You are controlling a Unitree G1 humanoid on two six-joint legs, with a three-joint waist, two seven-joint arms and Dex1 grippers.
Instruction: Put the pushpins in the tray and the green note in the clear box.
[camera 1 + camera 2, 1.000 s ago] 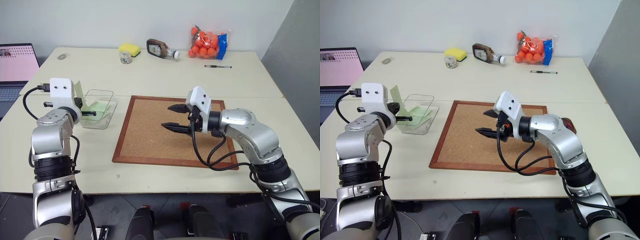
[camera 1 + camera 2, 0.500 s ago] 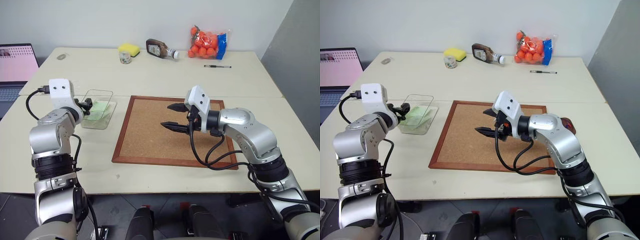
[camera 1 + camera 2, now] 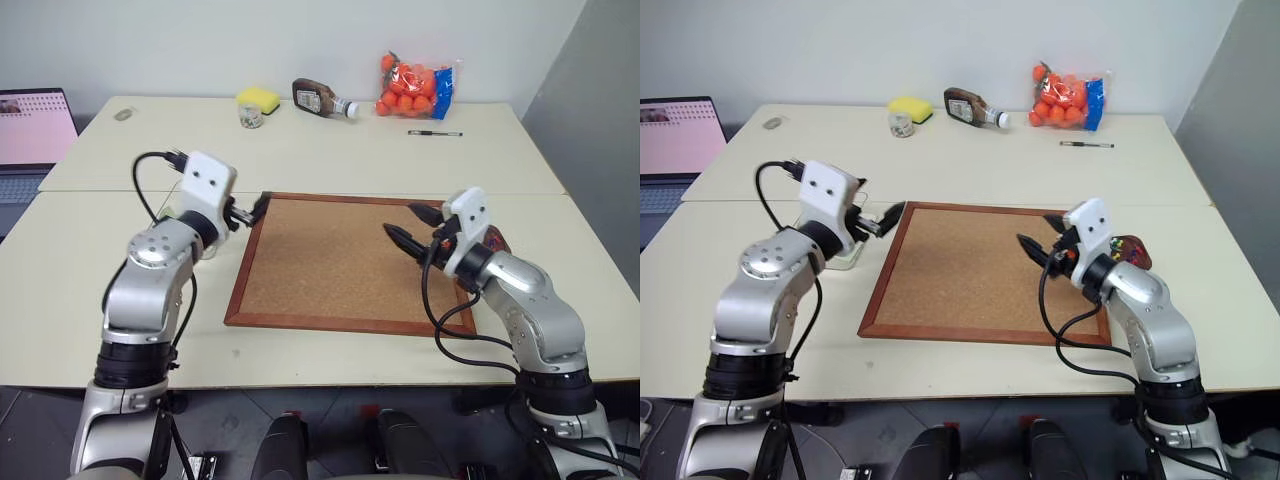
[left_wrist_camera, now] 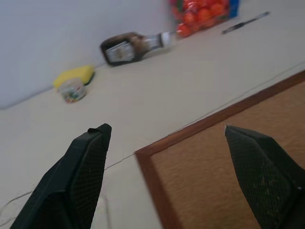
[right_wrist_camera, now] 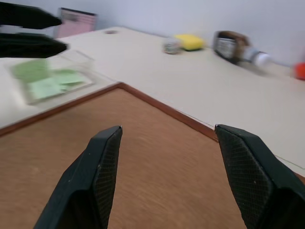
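The left gripper point(image 3: 892, 213) hangs level above the cork board's point(image 3: 340, 262) left far corner, pointing forward and right, its black fingers point(image 4: 81, 176) spread wide with nothing between them. The left forearm crosses in front of the clear box point(image 5: 52, 78), so from the head views just a corner of the box peeks out beside the arm, near the board's left edge. The right wrist view shows the box better: the green note point(image 5: 47, 87) lies flat inside it on the bottom, with further pale green paper beside it; whether that is a second slip or a fold of the same one is hard to tell.

The right gripper point(image 3: 408, 225) hovers level over the board's right side, pointing forward and left, its fingers point(image 5: 95, 183) also apart and empty. Behind the right wrist, on the counter point(image 3: 330, 150) just off the board's right edge, sits the tray point(image 3: 1132, 250), mostly covered by the gripper's white housing; small coloured specks in it may be the pushpins, too small to tell for sure. The tray's long axis cannot be judged with so little showing.

Along the counter's far edge lie a yellow sponge point(image 3: 259, 98), a small jar point(image 3: 251, 116), a brown bottle point(image 3: 321, 98) on its side, a bag of oranges point(image 3: 415, 85) and a pen point(image 3: 435, 132). A laptop point(image 3: 33, 125) stands past the counter's left edge.
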